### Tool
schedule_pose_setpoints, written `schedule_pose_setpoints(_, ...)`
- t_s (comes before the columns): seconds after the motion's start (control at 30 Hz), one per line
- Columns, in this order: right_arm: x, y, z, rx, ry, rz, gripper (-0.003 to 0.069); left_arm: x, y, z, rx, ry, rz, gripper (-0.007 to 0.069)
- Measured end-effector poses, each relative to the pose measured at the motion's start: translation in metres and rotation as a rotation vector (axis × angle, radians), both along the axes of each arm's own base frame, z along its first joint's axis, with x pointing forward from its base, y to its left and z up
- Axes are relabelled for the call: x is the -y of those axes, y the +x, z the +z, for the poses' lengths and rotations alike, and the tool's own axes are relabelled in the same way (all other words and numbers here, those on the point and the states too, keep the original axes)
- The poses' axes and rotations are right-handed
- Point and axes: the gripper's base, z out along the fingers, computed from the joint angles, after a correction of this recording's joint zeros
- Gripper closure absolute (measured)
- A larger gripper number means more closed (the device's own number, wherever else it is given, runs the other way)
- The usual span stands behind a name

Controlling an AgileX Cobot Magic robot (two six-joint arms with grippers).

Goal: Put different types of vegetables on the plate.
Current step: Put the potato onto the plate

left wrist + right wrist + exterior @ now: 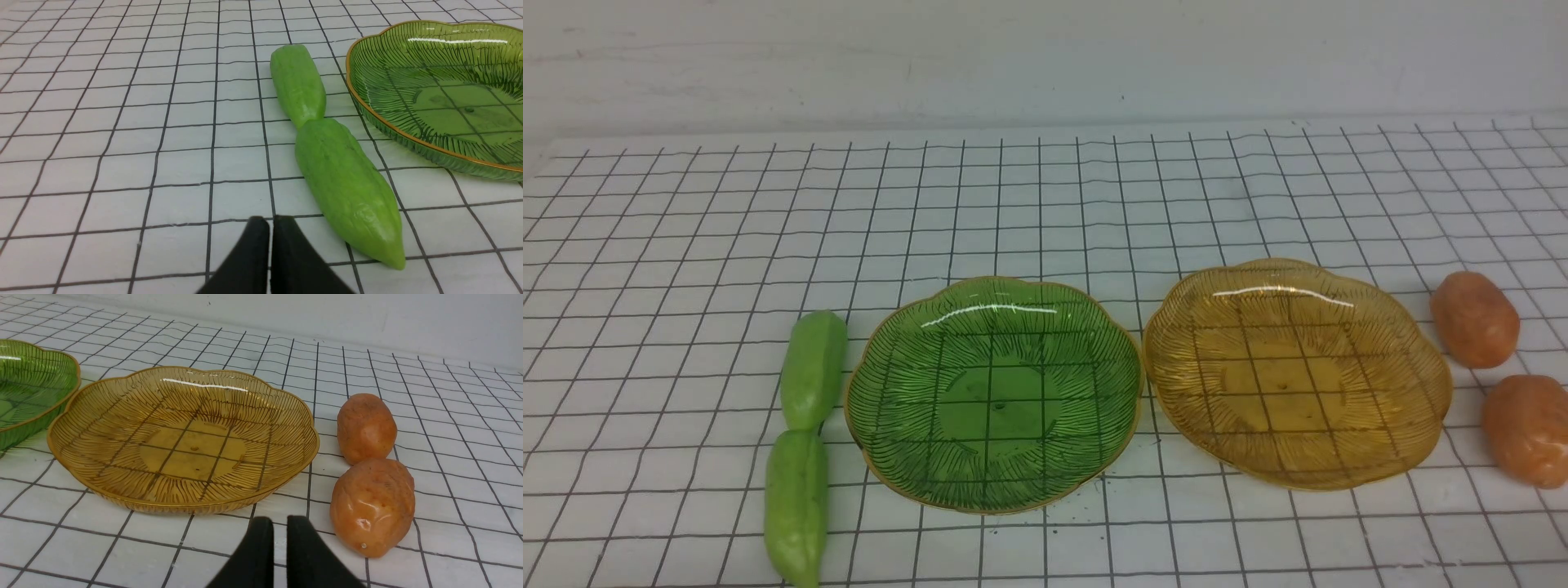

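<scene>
Beside ribbed green plate [882,367], smooth peppers [814,369]

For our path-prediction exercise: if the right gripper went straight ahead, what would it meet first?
Probably the near rim of the amber plate; the right gripper aims beside the nearer potato, but depth is uncertain.

White cloth [686,204] with a black grid runs up to a plain white wall [1045,57]. Bit wrinkly near that wall, light's soft.

No readable text or labels.
</scene>
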Motion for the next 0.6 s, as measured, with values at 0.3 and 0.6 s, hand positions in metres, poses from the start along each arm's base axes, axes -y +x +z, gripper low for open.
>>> schedule_pose_setpoints(0.3, 0.0, 0.0, 0.0, 0.001, -0.008, 0.002, 0.0613, 0.0, 0.0, 0.0, 0.0, 0.0, 0.0, 0.0632)
schedule_pose_setpoints(0.6, -0.009, 0.0, 0.003, -0.04, 0.631, -0.017, 0.0613, 0.017, -0.001, 0.003, -0.072, -0.764, 0.049, 0.0632)
